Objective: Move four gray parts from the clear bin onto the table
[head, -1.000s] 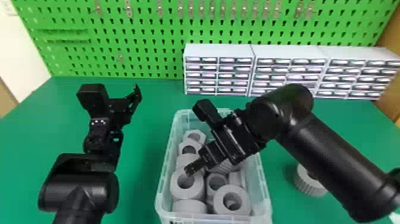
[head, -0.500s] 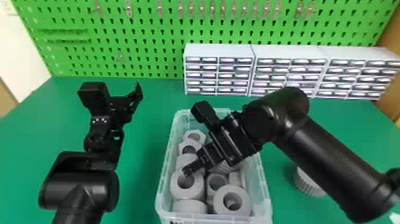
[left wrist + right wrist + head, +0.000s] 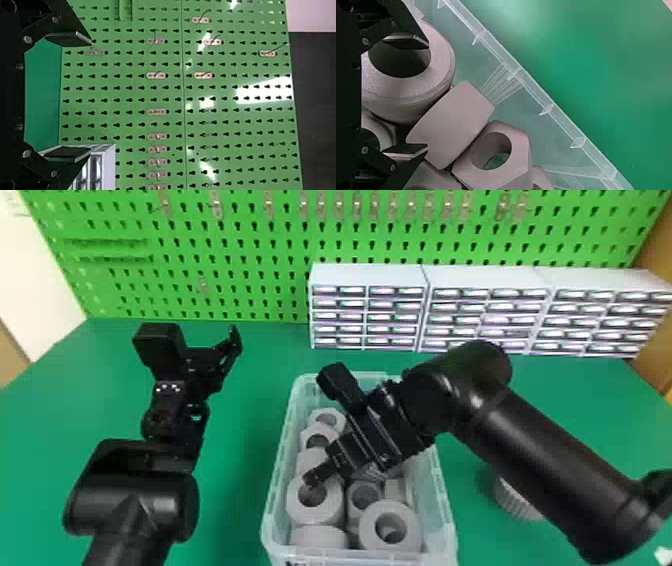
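In the head view my right gripper (image 3: 314, 481) is over the clear bin (image 3: 274, 495), one fingertip at the hole of a thick gray ring (image 3: 327, 512). In the right wrist view my right gripper (image 3: 428, 96) is open; one finger is over that ring's hole (image 3: 441, 67), the other beside a barrel-shaped gray part (image 3: 455, 122), with a gray hex part (image 3: 520, 156) farther along. A ridged gray part (image 3: 515, 500) lies on the table, partly hidden by the right arm. My left gripper (image 3: 227, 350) is parked left of the bin; in the left wrist view the left gripper (image 3: 90, 97) stands open.
More gray parts, among them another ring (image 3: 367, 522), fill the bin around the right gripper. White drawer cabinets (image 3: 367, 275) line the table's back edge, before a green pegboard (image 3: 260, 245). Green table surface (image 3: 235, 470) lies between the left arm and the bin.
My right gripper has shifted slightly left and toward the near side over the bin, its arm following. The left arm has hardly moved.
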Controlling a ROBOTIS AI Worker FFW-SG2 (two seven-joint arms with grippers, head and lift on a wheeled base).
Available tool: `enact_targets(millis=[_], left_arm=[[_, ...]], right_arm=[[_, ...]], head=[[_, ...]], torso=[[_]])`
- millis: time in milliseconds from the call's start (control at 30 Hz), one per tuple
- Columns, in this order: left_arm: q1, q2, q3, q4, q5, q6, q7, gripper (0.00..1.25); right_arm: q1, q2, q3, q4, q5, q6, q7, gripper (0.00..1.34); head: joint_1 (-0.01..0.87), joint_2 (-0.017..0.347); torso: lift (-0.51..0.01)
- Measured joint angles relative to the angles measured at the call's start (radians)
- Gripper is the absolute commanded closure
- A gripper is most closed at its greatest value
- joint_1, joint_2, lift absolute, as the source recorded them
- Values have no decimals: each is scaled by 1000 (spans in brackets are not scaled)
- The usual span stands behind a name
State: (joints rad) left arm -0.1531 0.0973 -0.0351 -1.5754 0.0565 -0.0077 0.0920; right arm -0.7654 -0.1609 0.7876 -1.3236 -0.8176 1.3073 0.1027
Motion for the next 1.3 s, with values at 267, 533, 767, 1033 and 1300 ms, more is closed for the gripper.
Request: enact_targets(millis=[267, 533, 767, 1033, 1300], left_arm=[[-6, 32, -26, 0, 24, 0, 28, 295], [-6, 55, -44, 0, 48, 0, 44, 295], [-9, 56, -48, 0, 51, -1, 45, 295], [-9, 56, -48, 0, 51, -2, 45, 295], [-7, 56, -45, 0, 51, -2, 45, 295]], right_arm=[[0, 1, 15, 10, -14, -4, 0, 363], [1, 1, 16, 24, -9, -2, 0, 381], [9, 1, 16, 54, 3, -2, 0, 530], [11, 1, 16, 67, 25, -4, 0, 803], [6, 2, 15, 65, 30, -1, 0, 904]], head=[[693, 72], [693, 72], [693, 72], [693, 72], [693, 72]], torso=[[-52], [-52], [-52], [-52], [-52]])
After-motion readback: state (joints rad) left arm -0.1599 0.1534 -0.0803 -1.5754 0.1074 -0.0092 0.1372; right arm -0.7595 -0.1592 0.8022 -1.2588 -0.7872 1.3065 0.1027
